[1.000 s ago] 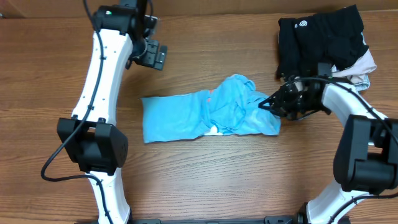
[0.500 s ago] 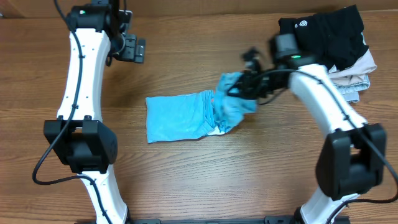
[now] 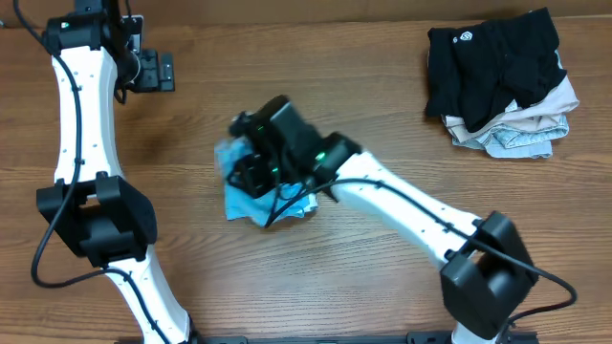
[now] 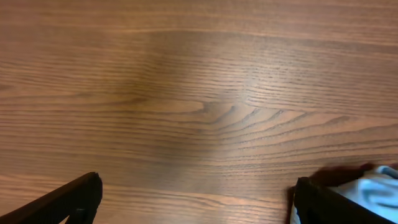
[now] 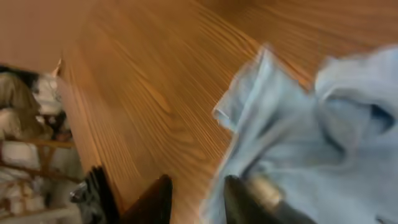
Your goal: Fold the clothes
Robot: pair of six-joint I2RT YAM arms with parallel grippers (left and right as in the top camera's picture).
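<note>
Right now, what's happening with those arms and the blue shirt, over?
Left gripper up by the far edge, jaws wide, holding nothing. Right gripper raised over the blue T-shirt, bunched; grip unclear. Other clothes pile well clear.

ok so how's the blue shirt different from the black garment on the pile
The blue shirt is light blue; the black garment is black with a small white logo. The blue shirt lies bunched on the bare table, mostly hidden under the right arm; the black garment tops a stack at the far right corner, nothing near it. Both are rumpled fabric.
</note>
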